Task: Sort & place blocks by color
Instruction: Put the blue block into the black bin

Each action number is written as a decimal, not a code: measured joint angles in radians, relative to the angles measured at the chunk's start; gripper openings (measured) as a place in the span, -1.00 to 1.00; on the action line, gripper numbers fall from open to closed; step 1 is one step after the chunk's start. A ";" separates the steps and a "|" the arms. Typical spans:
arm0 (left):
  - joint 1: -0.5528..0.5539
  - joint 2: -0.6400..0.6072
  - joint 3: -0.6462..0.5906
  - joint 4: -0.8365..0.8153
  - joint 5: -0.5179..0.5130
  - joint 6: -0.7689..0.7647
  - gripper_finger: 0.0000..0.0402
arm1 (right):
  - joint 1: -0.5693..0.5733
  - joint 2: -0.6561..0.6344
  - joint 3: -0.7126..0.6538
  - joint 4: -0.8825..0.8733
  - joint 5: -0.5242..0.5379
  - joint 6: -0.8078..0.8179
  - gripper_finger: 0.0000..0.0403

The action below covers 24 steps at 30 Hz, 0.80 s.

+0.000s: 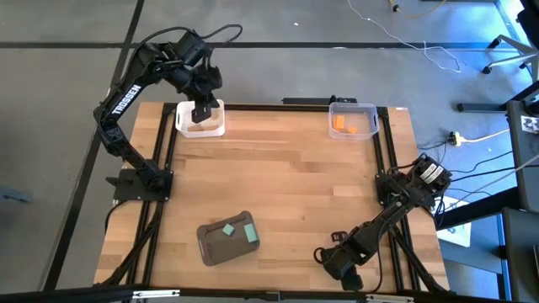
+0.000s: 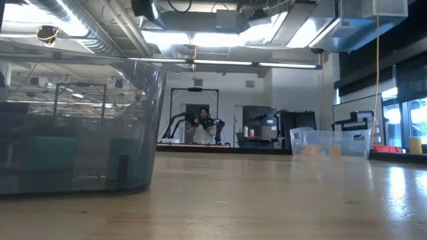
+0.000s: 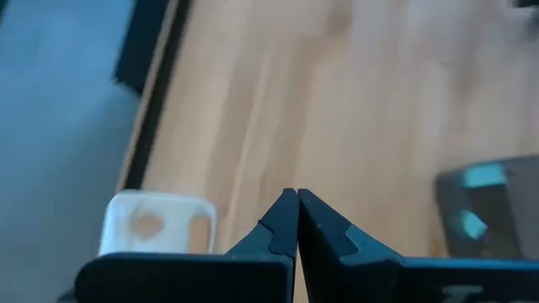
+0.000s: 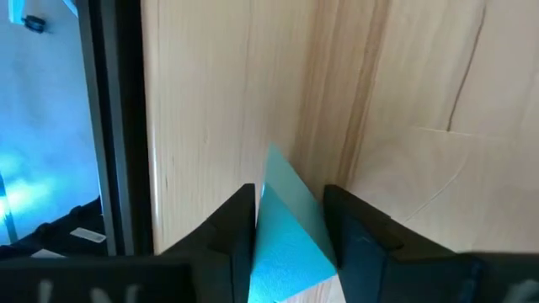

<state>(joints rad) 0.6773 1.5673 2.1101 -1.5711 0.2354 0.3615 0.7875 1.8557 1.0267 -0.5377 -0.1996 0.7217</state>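
Trays stand at three spots on the wooden table (image 1: 278,168). A white tray (image 1: 202,120) sits at the far left corner; the left wrist view shows pale natural-wood pieces (image 3: 150,225) lying in it, though how many cannot be told. A clear tray (image 1: 352,119) sits at the far right corner with orange blocks (image 1: 343,124) inside, seen from above as a small cluster and in the low view as dim orange shapes through its wall. A dark grey tray (image 1: 226,239) rests near the front edge, left of centre, holding two teal-green blocks (image 1: 238,230) that lie apart from each other on its floor; in the low view this tray fills the near left, its tinted wall showing greenish shapes within. The left gripper (image 1: 202,108) hovers over the white tray with its fingers pressed together and nothing between them, as its wrist view makes plain. The right gripper (image 1: 337,263) is down at the front right part of the table, close to the edge rail, and its fingers (image 4: 236,227) clench a teal-green wedge (image 4: 286,231), one on each side, the wedge's point jutting out past the fingertips over bare wood.
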 joint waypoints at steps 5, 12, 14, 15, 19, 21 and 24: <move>0.000 0.000 0.000 0.000 0.227 0.129 -1.00 | -0.010 0.000 -0.001 -0.002 0.003 0.011 -0.40; 0.000 0.000 0.000 0.000 0.552 0.230 -1.00 | -0.025 0.000 -0.001 -0.020 0.003 0.010 -0.40; -0.001 0.000 0.000 0.000 0.559 0.231 -1.00 | -0.034 0.000 0.000 -0.032 0.024 0.011 -0.40; -0.001 0.000 0.000 0.000 0.550 0.226 -1.00 | -0.041 0.000 0.000 -0.039 0.043 0.014 -0.40; 0.000 0.000 0.000 0.000 0.494 0.200 -1.00 | -0.079 -0.003 0.000 -0.062 0.126 0.030 -0.40; 0.000 0.000 0.000 0.000 0.486 0.193 -1.00 | -0.099 -0.012 0.000 -0.084 0.185 0.025 -0.40; -0.001 0.000 0.000 0.000 0.490 0.191 -1.00 | -0.150 -0.039 -0.005 -0.139 0.348 0.020 -0.41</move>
<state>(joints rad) 0.6765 1.5673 2.1101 -1.5711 0.7255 0.5529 0.6374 1.8165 1.0213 -0.6771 0.1483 0.7421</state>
